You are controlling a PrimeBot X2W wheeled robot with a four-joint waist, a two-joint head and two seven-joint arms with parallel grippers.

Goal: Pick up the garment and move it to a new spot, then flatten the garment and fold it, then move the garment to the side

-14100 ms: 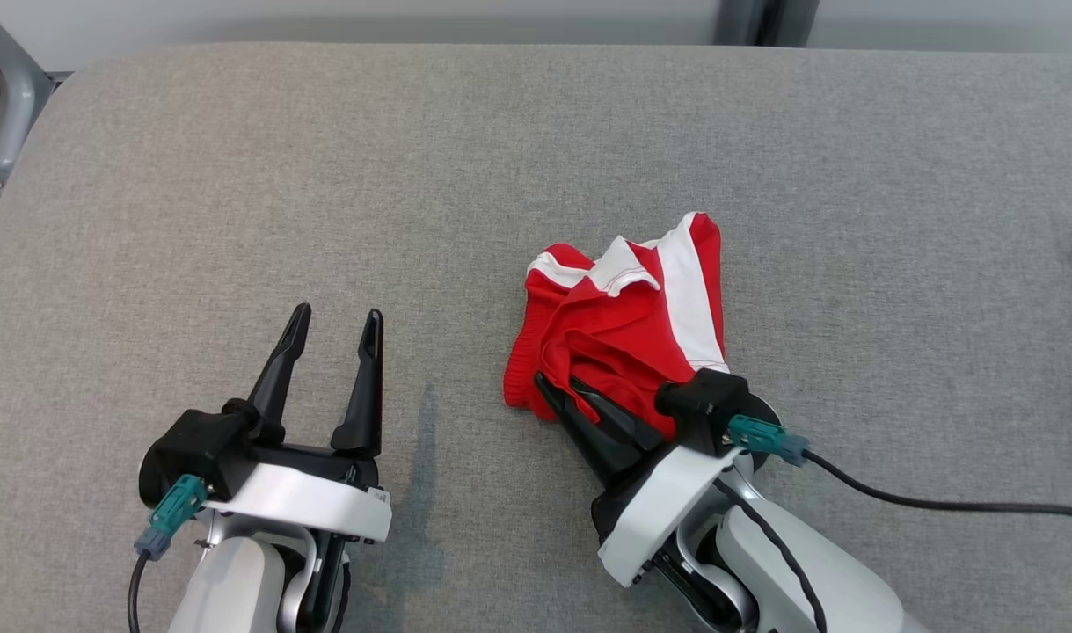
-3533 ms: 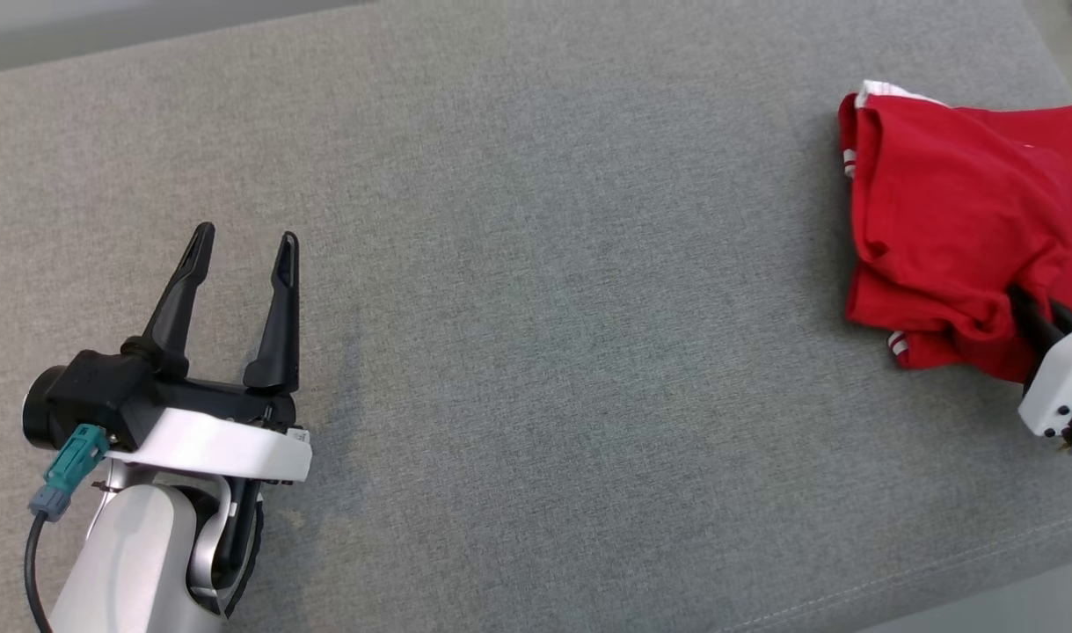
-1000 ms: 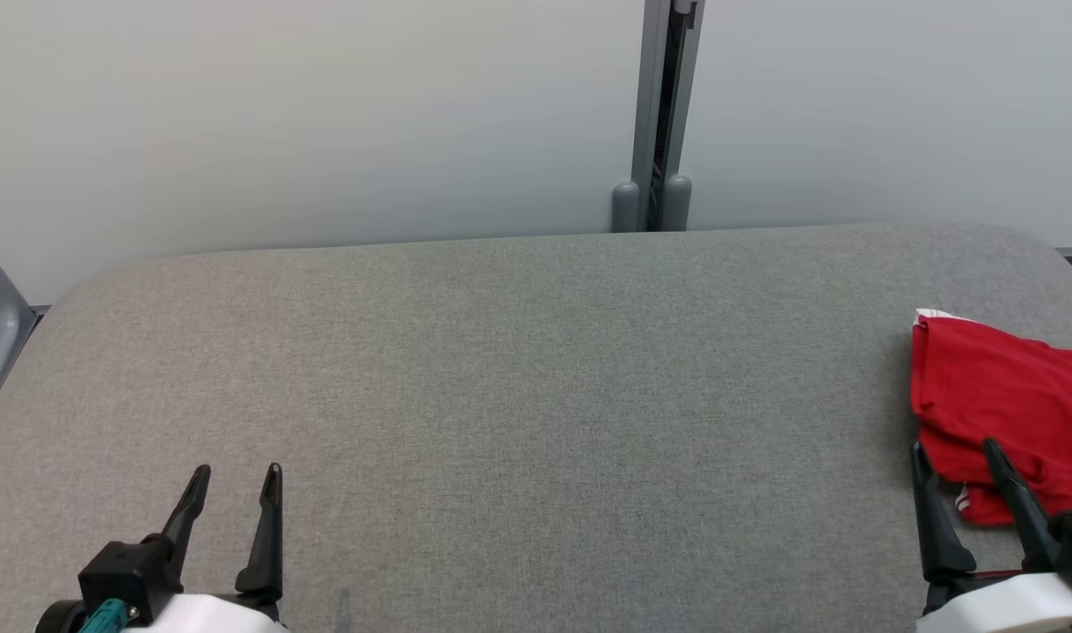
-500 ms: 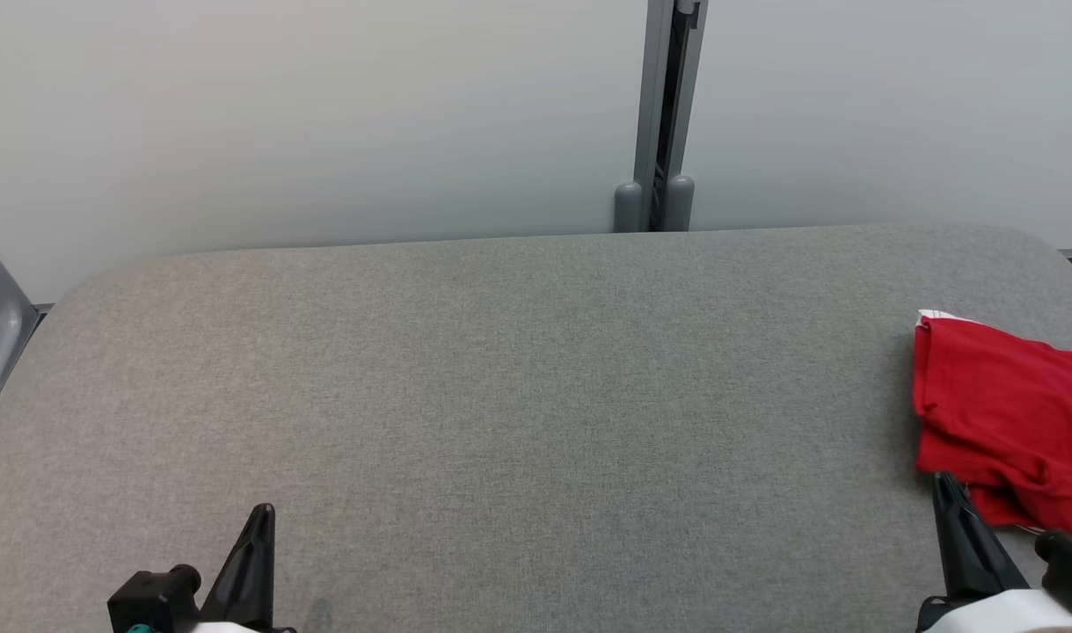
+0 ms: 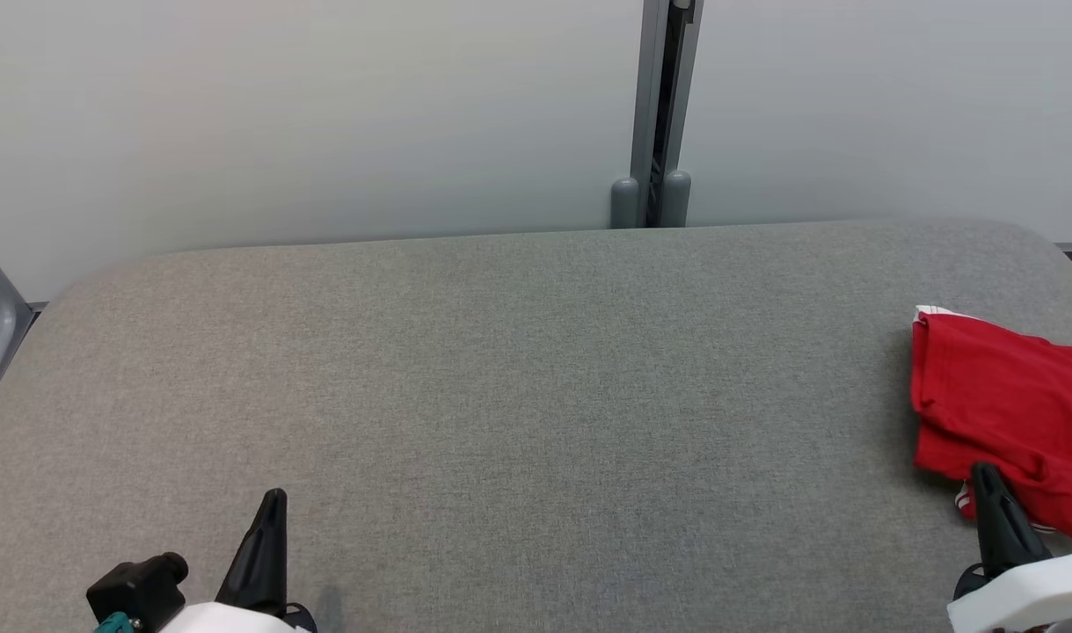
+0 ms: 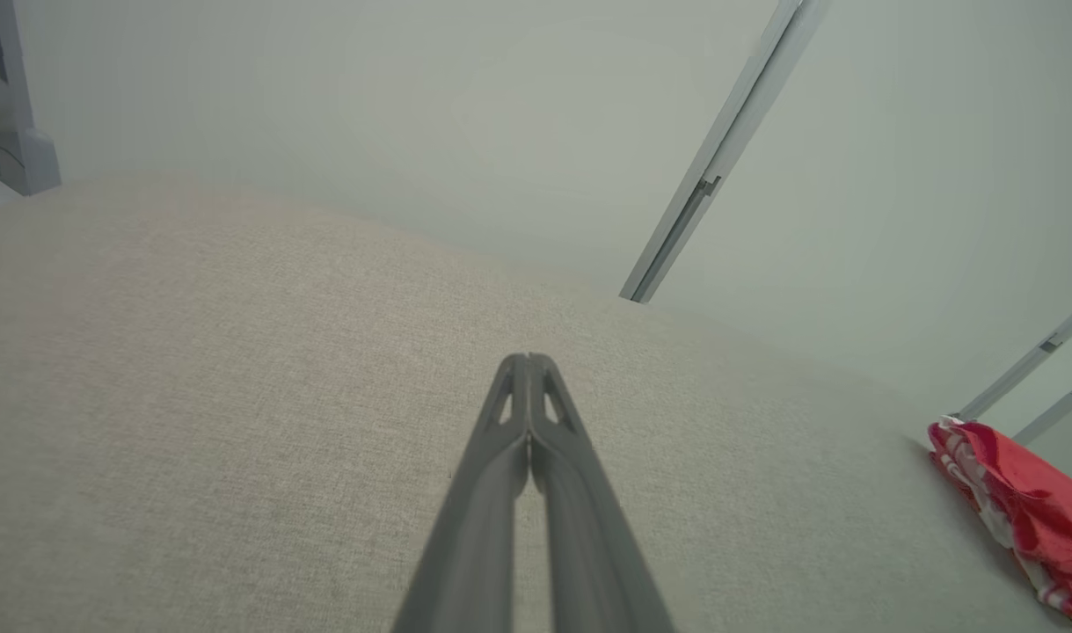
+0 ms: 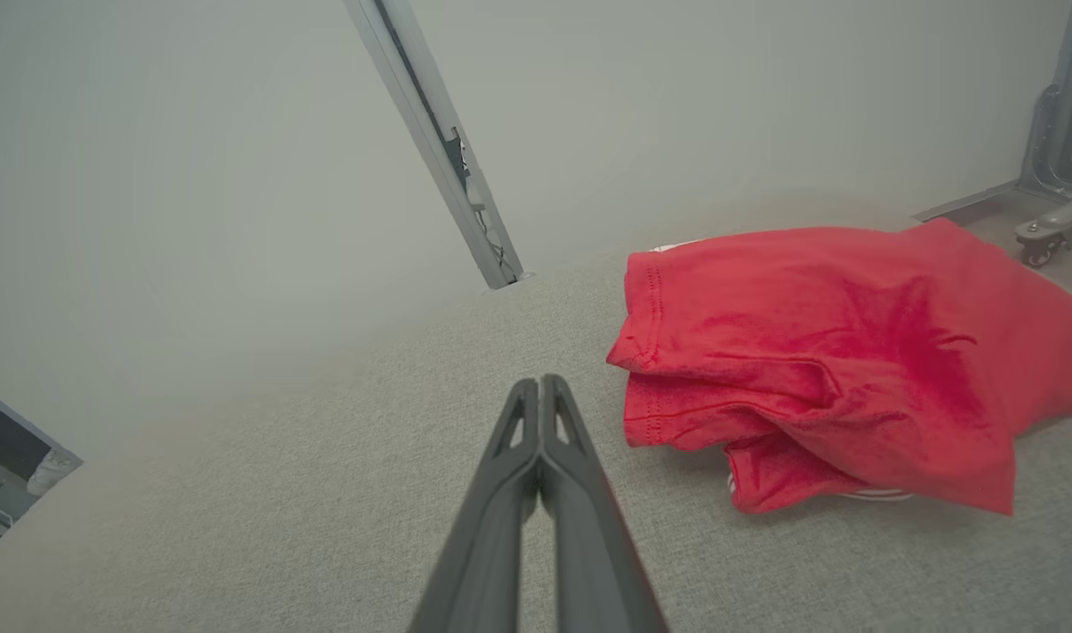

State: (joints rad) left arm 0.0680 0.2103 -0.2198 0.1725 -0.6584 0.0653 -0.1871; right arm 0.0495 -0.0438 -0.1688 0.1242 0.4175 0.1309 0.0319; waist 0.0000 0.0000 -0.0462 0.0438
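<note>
Grey woven fabric covers the work surface [image 5: 536, 396], which fills the lower two thirds of the head view. A pale wall [image 5: 324, 105] and a grey vertical post [image 5: 654, 105] stand behind it at the top.

**Garment.** The red garment [image 5: 1002, 413] lies on the surface at the right edge of the head view, partly cut off by the frame. The right wrist view shows it right of centre as several stacked layers, with a hemmed edge facing left and white trim showing underneath. The layers are uneven, so the fold is judged rough. Lying at the margin with the middle of the surface left bare fits the task's final step, moving the garment to the side.

**Right gripper.** The right gripper [image 5: 997, 519] sits at the lower right of the head view. Its fingers are pressed together with nothing between them. In the right wrist view the tips lie just left of the cloth and apart from it, so the garment is judged released.

**Left gripper.** The left gripper [image 5: 267, 545] sits at the lower left, well apart from the garment. Its fingers are also together and empty, above bare fabric. This reads as a parked posture.
</note>
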